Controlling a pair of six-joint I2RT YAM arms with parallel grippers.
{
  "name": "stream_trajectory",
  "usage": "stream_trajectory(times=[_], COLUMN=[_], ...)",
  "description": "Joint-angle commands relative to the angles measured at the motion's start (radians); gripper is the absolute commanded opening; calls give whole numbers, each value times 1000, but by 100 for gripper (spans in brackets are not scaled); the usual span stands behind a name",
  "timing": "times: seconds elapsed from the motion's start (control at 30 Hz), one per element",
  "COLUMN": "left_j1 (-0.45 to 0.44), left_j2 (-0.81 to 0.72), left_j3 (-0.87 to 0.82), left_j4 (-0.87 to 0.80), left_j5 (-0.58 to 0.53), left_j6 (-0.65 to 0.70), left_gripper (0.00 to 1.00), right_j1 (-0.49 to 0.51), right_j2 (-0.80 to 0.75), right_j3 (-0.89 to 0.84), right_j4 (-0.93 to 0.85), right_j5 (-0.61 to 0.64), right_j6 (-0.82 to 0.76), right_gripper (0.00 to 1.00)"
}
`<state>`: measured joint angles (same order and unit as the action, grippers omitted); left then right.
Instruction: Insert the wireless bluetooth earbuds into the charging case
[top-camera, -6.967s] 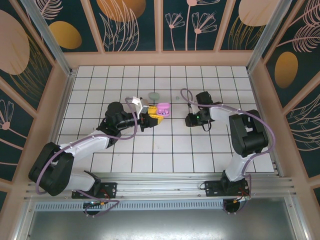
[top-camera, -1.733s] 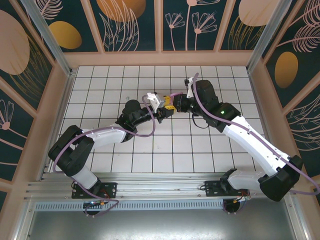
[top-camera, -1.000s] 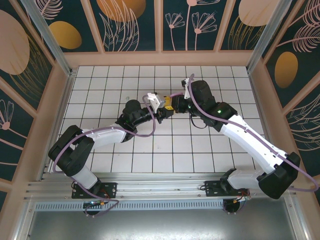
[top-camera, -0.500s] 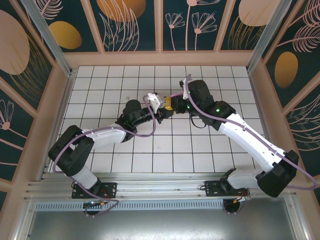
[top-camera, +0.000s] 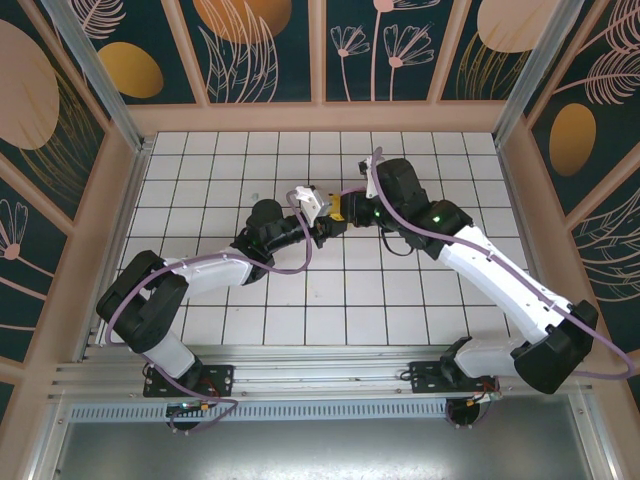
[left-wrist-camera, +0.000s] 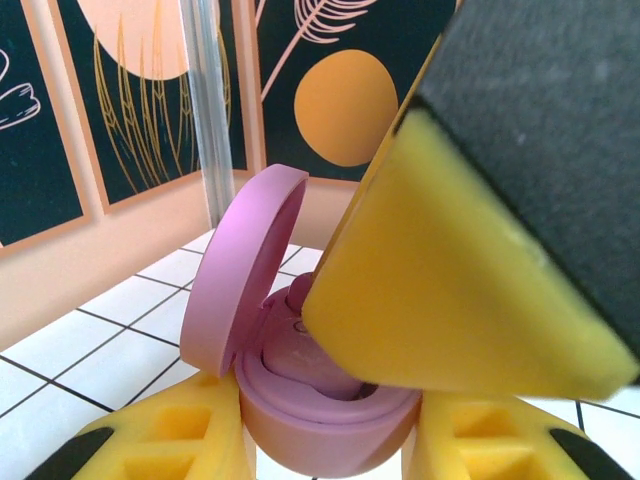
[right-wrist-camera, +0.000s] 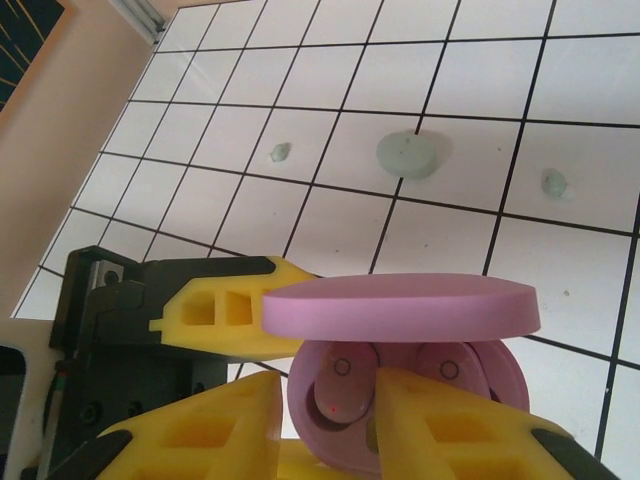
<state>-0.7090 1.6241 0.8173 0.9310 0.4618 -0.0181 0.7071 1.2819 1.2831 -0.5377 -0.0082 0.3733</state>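
The pink case (right-wrist-camera: 400, 305), lid up, is clamped by the left gripper (left-wrist-camera: 325, 450). Two pink earbuds (right-wrist-camera: 340, 385) are seated inside, beneath the narrowly parted right gripper (right-wrist-camera: 330, 420); two mint earbuds (right-wrist-camera: 280, 152) lie on the tiles (right-wrist-camera: 330, 225)

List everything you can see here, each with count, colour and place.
pink charging case: one, pink, lid open, clamped between the left gripper's fingers.
pink earbuds: two, pink, side by side in the pink charging case.
mint case: one, pale mint, on the tiles beyond the pink charging case.
mint earbuds: two, pale mint, loose on the tiles, one on each side of the mint case.
tiled floor: one, white with dark grout lines, under everything.
wall panels: several, dark teal with orange and pink plant shapes, around the floor.
left gripper: one, yellow fingers, shut on the pink charging case.
right gripper: one, yellow fingers, apart, at the case's open top.
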Motion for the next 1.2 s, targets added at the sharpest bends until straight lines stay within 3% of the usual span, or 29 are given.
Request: stream_trajectory(times=[0.0,0.5,0.77,1.17], left_j1=[-7,-6,-8,-7], left_j2=[-24,-47,-97,-130], left_j3=[3,-21,-41,-28], left_j4=[34,9,-19,-84], left_j5=[-2,35,92,120], left_j6=[18,33,32,56], left_gripper=[4,5,5,6], right_j1=[7,-34,-154,-153], right_j2=[-11,-92,-76,-52], right_j3=[57,88,54,-1], right_j4=[-23,-13,21,69], right_j5=[-13,5,-139,-265], right_j6=[14,-10,-6,26], right_gripper=[30,34,34,34])
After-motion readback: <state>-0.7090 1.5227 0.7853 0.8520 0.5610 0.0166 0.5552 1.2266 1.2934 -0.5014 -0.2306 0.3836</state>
